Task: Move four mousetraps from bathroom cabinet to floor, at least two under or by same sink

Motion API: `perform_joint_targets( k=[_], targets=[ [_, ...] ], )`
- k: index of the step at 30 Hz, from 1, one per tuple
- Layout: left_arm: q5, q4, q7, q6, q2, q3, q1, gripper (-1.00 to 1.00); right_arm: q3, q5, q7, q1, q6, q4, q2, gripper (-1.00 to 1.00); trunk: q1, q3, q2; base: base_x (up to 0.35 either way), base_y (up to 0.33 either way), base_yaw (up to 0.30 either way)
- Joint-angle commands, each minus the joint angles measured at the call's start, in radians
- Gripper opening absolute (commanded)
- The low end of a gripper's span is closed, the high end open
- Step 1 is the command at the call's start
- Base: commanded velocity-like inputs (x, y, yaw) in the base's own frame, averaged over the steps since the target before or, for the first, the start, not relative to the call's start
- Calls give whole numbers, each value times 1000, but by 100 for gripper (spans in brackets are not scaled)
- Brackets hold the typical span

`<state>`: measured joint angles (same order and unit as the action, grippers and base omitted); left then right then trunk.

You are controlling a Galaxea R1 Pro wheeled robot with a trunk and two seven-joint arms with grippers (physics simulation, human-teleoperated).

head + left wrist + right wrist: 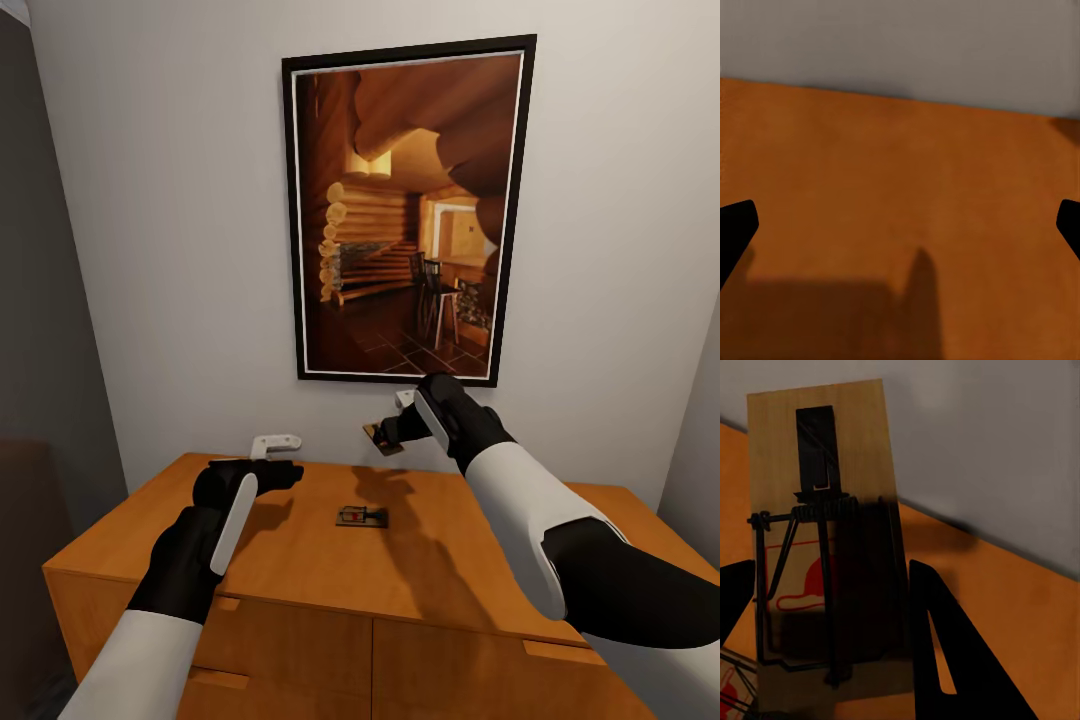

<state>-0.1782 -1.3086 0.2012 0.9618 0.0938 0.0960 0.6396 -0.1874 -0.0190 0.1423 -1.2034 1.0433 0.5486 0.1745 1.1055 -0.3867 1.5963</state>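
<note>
Cabinet (300, 560): orange-brown wood, flat top serving as tabletop, standing against a pale wall; drawer fronts along its near face.

Mousetrap, first (362, 517): lies flat near the middle of the tabletop, between the two arms, apart from both.

Mousetrap, second (383, 438): lifted clear of the tabletop and tilted, near the wall below the picture. In the right wrist view it is a tan board (825, 547) with a dark wire spring and a red printed mark, and the corner of another trap (731, 694) shows on the orange surface beneath it.

Right gripper (395, 430): fingers (952, 660) closed onto the second mousetrap, dark finger against the board's edge.

Left gripper (275, 472): hovers over the tabletop's left part; fingers (735, 229) spread wide, holding nothing.

White piece (275, 443): small, part of the left gripper, above the tabletop.

Framed picture (408, 210): log-cabin interior, black frame, on the wall above the cabinet.
</note>
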Motion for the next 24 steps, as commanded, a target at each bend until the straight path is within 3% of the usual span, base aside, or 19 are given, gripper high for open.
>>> perform_joint_targets(
  k=[1, 4, 11, 14, 20, 24],
  targets=[
    [-10, -2, 10, 4, 0, 0, 1, 100, -1, -3, -1, -1, 4, 1, 0, -100, 0, -1, 1, 0, 0, 0],
    [-10, -1, 10, 4, -1, 0, 1, 100, -1, -3, -2, -1, 4, 1, 0, -100, 0, -1, 1, 0, 0, 0],
    [31, 38, -29, 16, -40, 39, 36, 100, -3, 6, -24, -1, 4, -38, -40, -100, 0, -1, 1, 0, 0, 0],
    [25, 21, -34, 10, -57, 23, 19, 100, -3, 25, -17, 1, 4, -55, -45, -100, 0, -1, 1, 0, 0, 0],
    [36, -13, -1, 17, -24, -11, -9, 100, -2, 57, -14, 2, 4, -62, -65, -100, 0, -1, 1, 0, 0, 0],
    [38, -35, 22, 16, -20, -22, -10, 100, -1, 63, -14, 2, 4, -62, -69, -100, 0, -1, 1, 0, 0, 0]
  ],
)
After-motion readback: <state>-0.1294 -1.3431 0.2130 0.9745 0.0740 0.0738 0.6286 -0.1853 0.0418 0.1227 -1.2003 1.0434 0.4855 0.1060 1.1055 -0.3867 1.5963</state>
